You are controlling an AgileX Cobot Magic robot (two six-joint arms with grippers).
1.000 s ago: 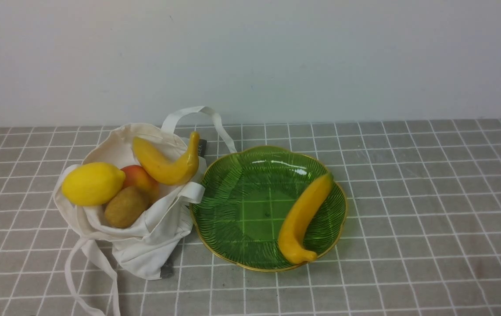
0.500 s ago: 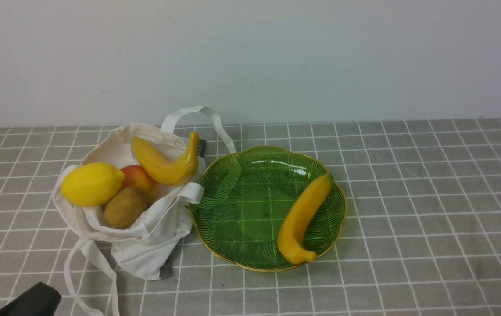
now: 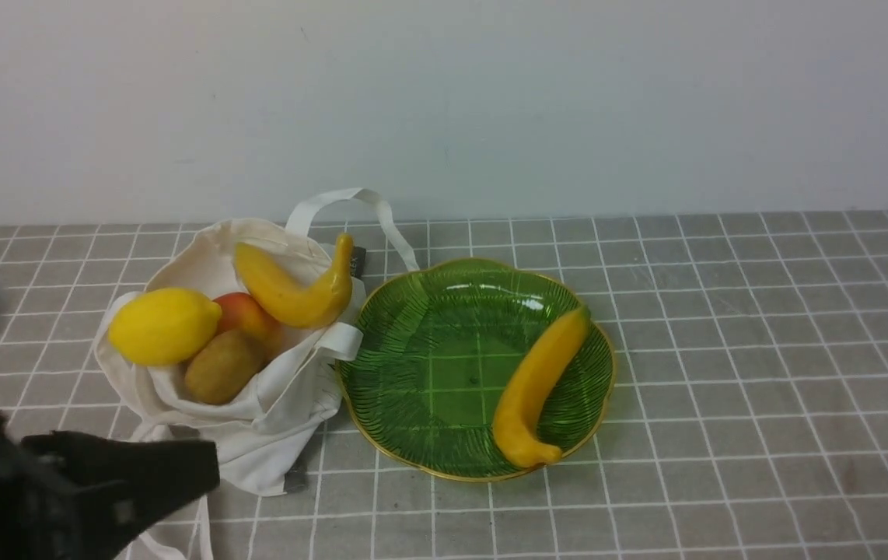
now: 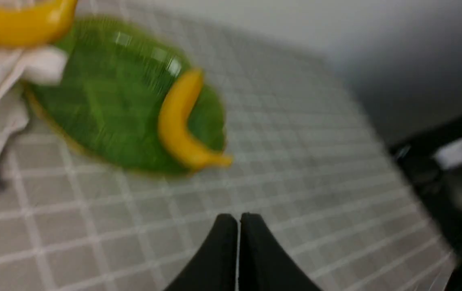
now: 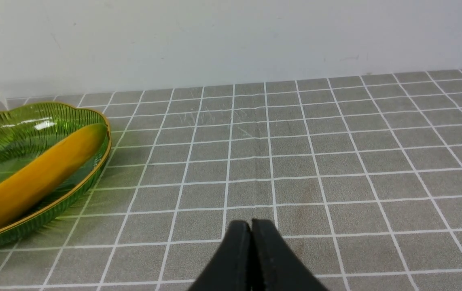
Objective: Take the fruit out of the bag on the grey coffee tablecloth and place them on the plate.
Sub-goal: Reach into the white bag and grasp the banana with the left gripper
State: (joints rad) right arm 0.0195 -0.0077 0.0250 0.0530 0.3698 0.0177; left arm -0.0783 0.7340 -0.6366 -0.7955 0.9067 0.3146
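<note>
A grey coffee tablecloth [image 3: 763, 350] with a grid of thin white lines covers the table in front of a plain pale wall [image 3: 444, 101]. At the near left, the black left gripper [image 3: 203, 467] reaches in high over the cloth with its two fingers pressed together and nothing between them. Its tip shows in front of the near corner of the bag [image 3: 257, 435], and they do not touch. The off-white cloth bag lies slumped and open, left of centre. Inside it are a yellow lemon [image 3: 162, 325] at the left, then a brown kiwi [image 3: 222, 365] in front of a red-orange round fruit [image 3: 246, 313], and a curved banana [image 3: 292, 292] resting across the bag's far right edge. One white strap handle [image 3: 351, 198] loops up behind. Just right of the bag, touching it, sits the green glass plate [image 3: 413, 327] with a gold rim. A second banana [image 3: 533, 385] lies on its right side. Further right, seen only from its own wrist camera, the right gripper [image 5: 251, 226] hangs over bare cloth beside the plate, fingers closed together and empty.
</note>
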